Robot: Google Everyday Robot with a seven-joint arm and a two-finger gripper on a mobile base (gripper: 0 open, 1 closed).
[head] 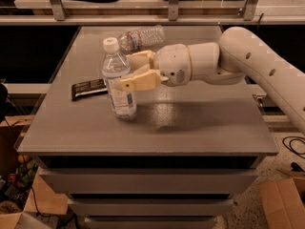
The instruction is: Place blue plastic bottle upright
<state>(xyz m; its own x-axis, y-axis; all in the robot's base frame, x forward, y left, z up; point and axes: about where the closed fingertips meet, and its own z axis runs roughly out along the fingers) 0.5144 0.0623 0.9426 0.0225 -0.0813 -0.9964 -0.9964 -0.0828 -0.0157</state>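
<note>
The blue plastic bottle [119, 82] stands upright on the grey table [190, 123], left of centre, with its white cap on top and its pale label facing me. My gripper [127, 71] reaches in from the right at the bottle's mid-height. Its tan fingers [140, 81] straddle the bottle, one in front of it and one behind, and are opening around its body. The bottle's base rests on the table top.
A smaller ribbed clear bottle [141, 37] lies on its side at the back of the table, just behind the gripper. A dark flat packet [88, 88] lies left of the upright bottle. Metal rails and shelves run behind the table.
</note>
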